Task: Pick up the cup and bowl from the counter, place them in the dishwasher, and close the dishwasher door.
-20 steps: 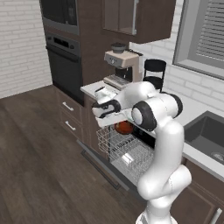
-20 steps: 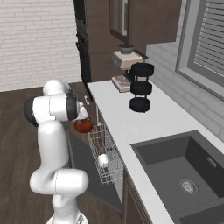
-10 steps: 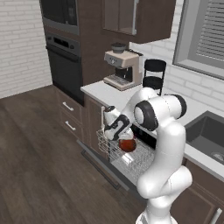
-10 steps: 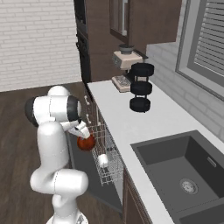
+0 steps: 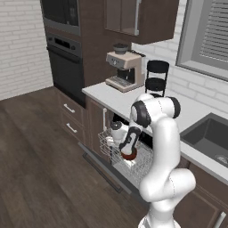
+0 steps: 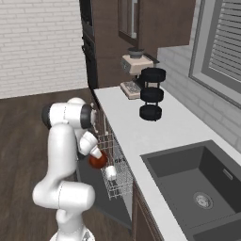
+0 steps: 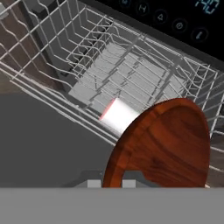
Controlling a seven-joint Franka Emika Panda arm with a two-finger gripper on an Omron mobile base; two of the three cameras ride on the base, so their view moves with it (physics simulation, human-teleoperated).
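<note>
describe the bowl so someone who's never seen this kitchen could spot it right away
Start at the dishwasher, open under the counter below the coffee machine. The gripper holds the bowl over its white wire rack. It is round, shallow and red-brown, unlike the white cup lying in the rack.

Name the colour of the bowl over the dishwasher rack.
Dark red-brown with a wood-like grain; the bowl shows best in the hand view.
</note>
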